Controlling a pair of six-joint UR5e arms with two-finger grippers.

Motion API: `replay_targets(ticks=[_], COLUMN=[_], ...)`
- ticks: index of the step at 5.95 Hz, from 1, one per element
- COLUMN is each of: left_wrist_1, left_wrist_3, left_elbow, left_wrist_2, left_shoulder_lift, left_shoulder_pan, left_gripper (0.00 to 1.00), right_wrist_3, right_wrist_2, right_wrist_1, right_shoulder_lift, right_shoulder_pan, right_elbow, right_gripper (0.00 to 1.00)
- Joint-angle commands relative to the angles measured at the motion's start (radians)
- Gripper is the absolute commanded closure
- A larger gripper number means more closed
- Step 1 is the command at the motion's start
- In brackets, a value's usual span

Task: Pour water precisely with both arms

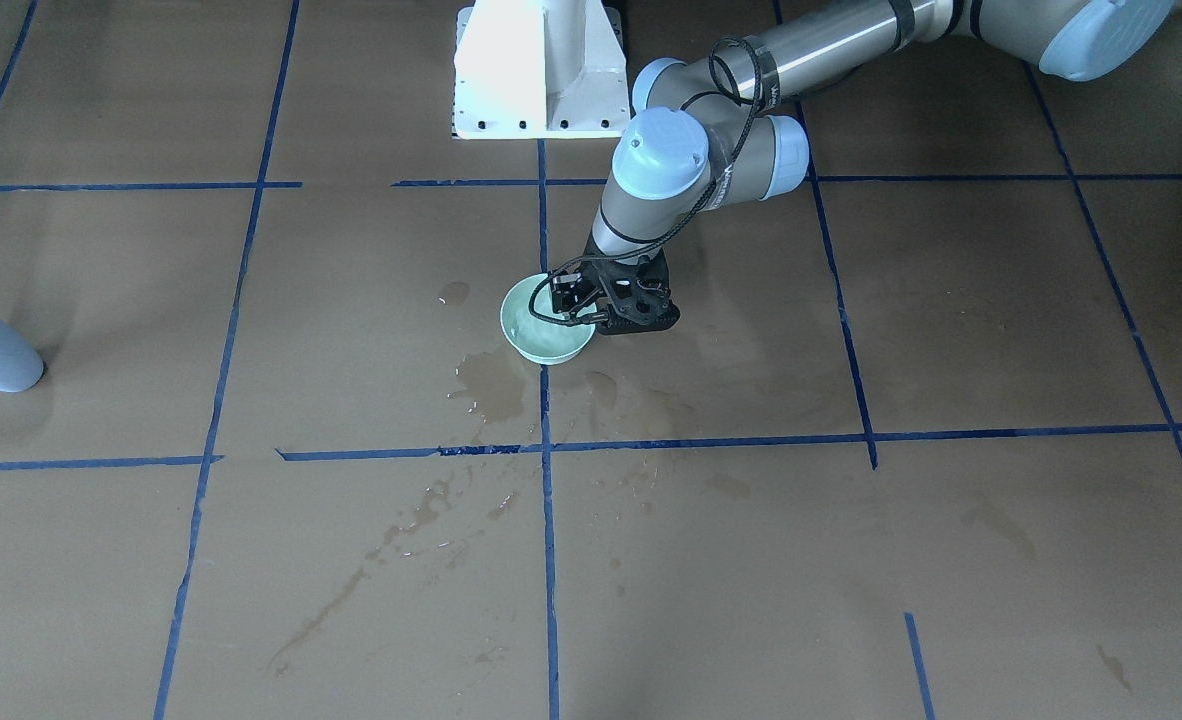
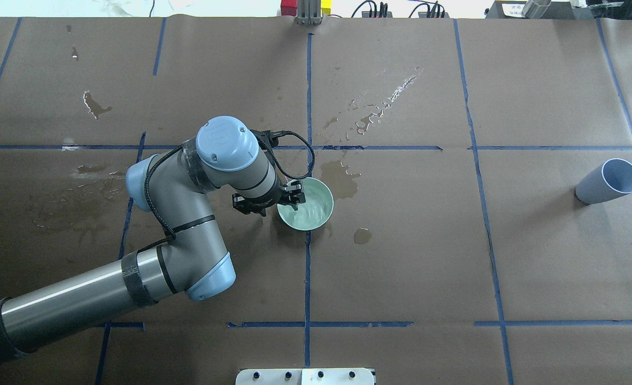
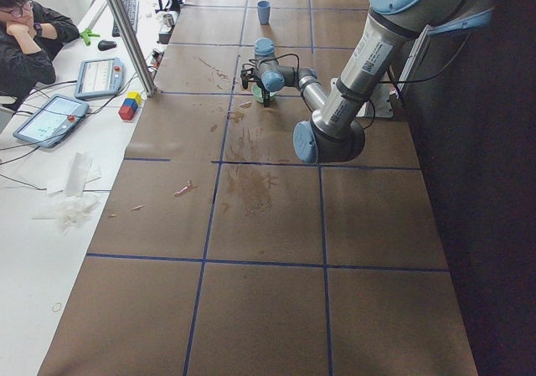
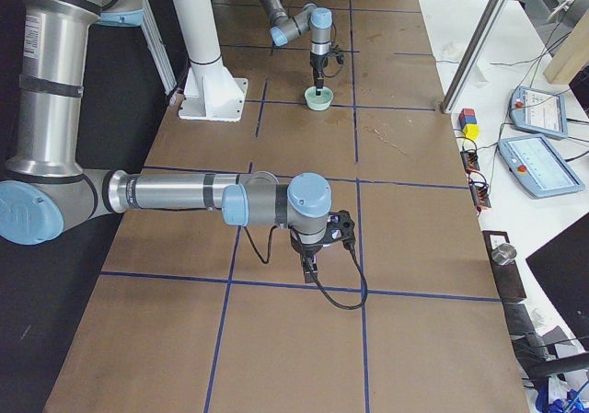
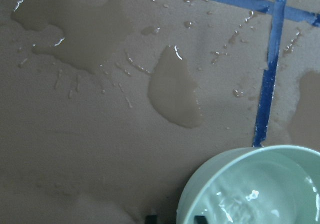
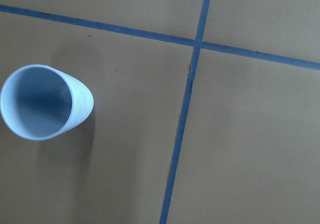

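A pale green bowl [image 2: 313, 211] stands near the table's middle, with clear rippled water [image 5: 245, 204] in it. My left gripper [image 2: 293, 197] reaches down onto the bowl's rim [image 1: 536, 340] on my left side. Its fingertips [image 5: 200, 217] straddle that rim in the left wrist view, letting go of the bowl [image 5: 225, 159]. A light blue cup [image 2: 607, 182] stands far off on my right side, and in the right wrist view the cup [image 6: 45, 102] lies below the camera with no fingers showing. My right gripper [image 4: 313, 261] hangs above the table only in the exterior right view; it is wide open.
Dark wet stains [image 2: 340, 179] and droplets spread over the brown paper around the bowl and beyond it [image 1: 491, 385]. The white pedestal [image 1: 541, 70] stands at the robot's edge. A person [image 3: 25, 33] sits at a side desk with tablets and coloured blocks [image 3: 130, 105].
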Motion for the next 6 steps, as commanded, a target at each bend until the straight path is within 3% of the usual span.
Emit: replay_targets(ticks=[1,2,4,6], left_wrist_1=[0.025,0.076,0.214,0.253], left_wrist_3=[0.022,0.076,0.262,0.339], left_elbow=[-0.065,-0.138,-0.322,-0.369], left_wrist_2=[-0.022,-0.083,-0.114,-0.146], left_shoulder_lift=[0.018,0.062,0.185,0.219], left_shoulder_pan=[-0.055,-0.104,-0.19,-0.226], left_gripper=[0.0,0.0,0.0,0.0], right_wrist_3=[0.002,0.002,0.004,0.158], right_wrist_2=[0.001,0.004,0.05,0.107], right_wrist_1=[0.001,-0.001,0.001,0.02], right_shoulder_lift=[0.006,0.008,0.011,0.022], right_shoulder_pan=[0.0,0.0,-0.008,-0.04], right_elbow=[0.019,0.044,0.056,0.114], right_gripper=[0.0,0.0,0.0,0.01])
